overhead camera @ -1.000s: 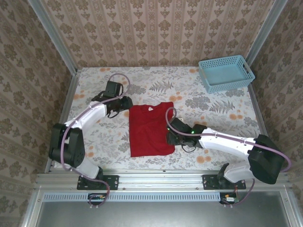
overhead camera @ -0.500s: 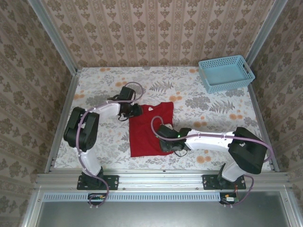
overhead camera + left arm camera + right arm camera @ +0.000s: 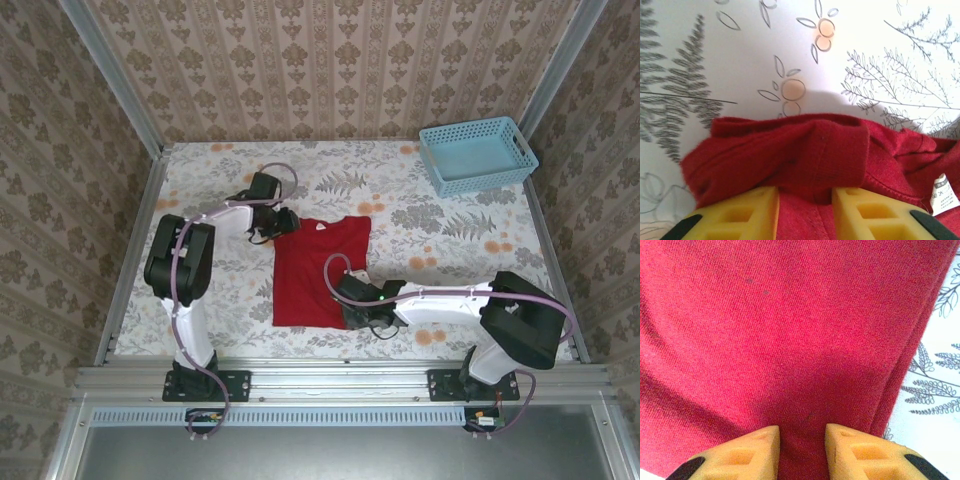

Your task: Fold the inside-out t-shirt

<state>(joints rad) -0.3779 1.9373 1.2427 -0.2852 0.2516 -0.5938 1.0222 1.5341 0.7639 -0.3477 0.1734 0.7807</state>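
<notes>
The inside-out t-shirt lies long axis near-to-far: my left gripper is part open at its far-left shoulder, and my right gripper straddles the near-right edge (whether clamped, I cannot tell).

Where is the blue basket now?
In the top view, the blue basket stands at the far right corner of the table, apart from the red t-shirt in the middle.

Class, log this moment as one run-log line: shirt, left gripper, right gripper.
t-shirt: lying mostly flat | left gripper: part open over bunched cloth at far-left corner | right gripper: down on cloth by near-right edge, grip unclear
</notes>
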